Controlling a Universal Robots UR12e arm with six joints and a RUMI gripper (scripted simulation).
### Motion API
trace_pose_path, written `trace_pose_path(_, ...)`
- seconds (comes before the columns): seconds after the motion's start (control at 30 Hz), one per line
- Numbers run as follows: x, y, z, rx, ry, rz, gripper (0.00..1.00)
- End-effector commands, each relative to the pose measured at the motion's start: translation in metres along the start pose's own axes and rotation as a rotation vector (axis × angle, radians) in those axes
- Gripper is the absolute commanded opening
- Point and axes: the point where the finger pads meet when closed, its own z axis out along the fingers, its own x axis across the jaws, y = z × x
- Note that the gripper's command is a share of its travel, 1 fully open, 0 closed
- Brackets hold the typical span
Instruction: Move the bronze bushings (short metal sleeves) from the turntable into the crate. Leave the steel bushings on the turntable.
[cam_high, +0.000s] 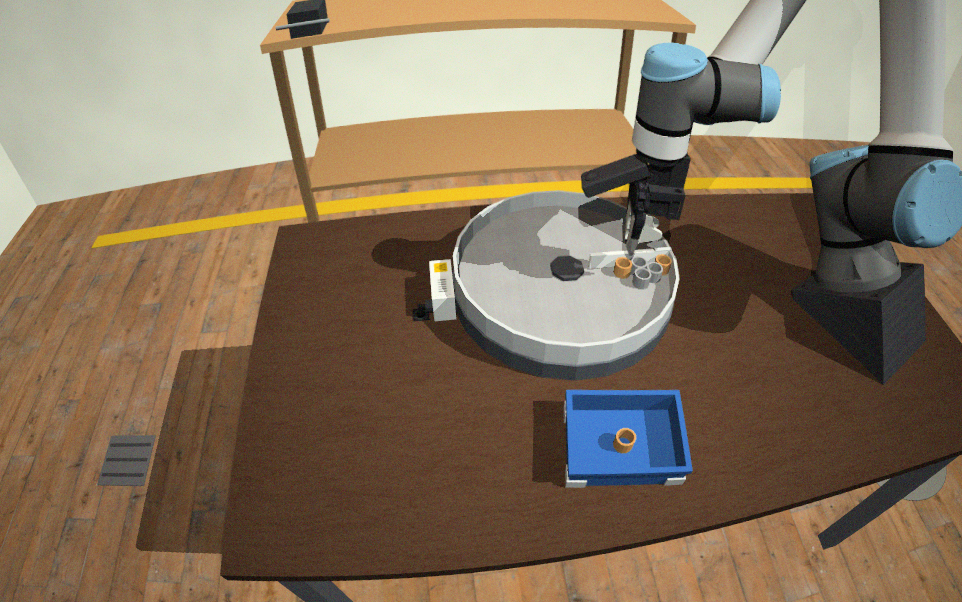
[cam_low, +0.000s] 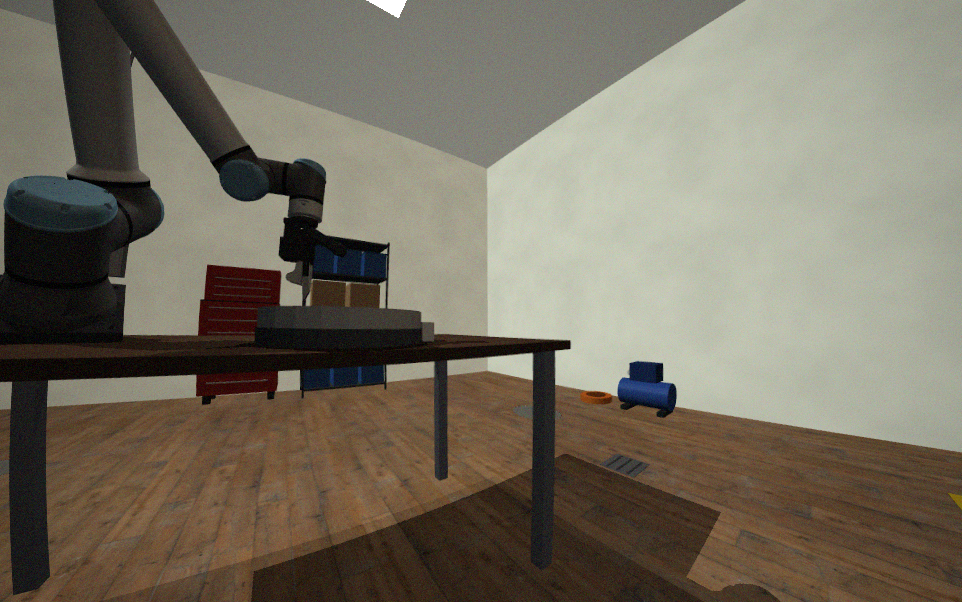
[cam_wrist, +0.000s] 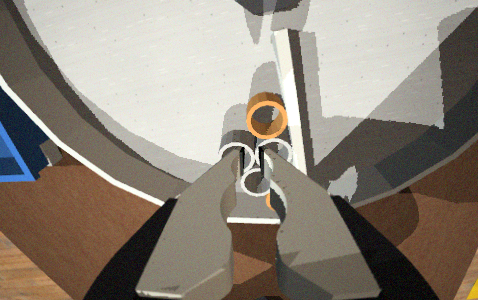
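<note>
My gripper (cam_high: 631, 251) (cam_low: 305, 303) (cam_wrist: 251, 148) points down over the turntable (cam_high: 567, 352) (cam_low: 339, 318) (cam_wrist: 125, 75), above the bushing cluster. Its fingers are nearly together, with nothing held. One bronze bushing (cam_high: 622, 271) (cam_wrist: 265, 96) stands at the cluster's hub side. Another bronze bushing (cam_high: 662, 270) stands near the rim, mostly hidden by a finger in the wrist view. Between them stand three steel bushings, one nearest the crate (cam_high: 641, 282) (cam_wrist: 235, 136). A third bronze bushing (cam_high: 624, 448) stands inside the blue crate (cam_high: 663, 425) (cam_wrist: 5, 145).
A low white bar (cam_high: 603, 260) (cam_wrist: 290, 90) runs along the cluster from near the dark hub (cam_high: 567, 268) (cam_wrist: 267, 5). The turntable has a raised wall all round. A white box (cam_high: 442, 301) stands at its left side. The arm's base (cam_high: 857, 280) is on the right.
</note>
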Motion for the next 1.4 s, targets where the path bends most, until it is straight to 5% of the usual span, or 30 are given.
trace_pose_path(0.0, 0.0, 0.002, 0.0, -0.001, -0.001, -0.001, 0.06)
trace_pose_path(0.8, 0.0, 0.002, 0.001, -0.001, -0.001, -0.001, 0.06)
trace_pose_path(1.03, -0.001, 0.003, 0.025, -0.005, -0.001, -0.002, 0.06)
trace_pose_path(1.37, 0.0, 0.0, 0.022, 0.002, -0.001, -0.001, 0.06)
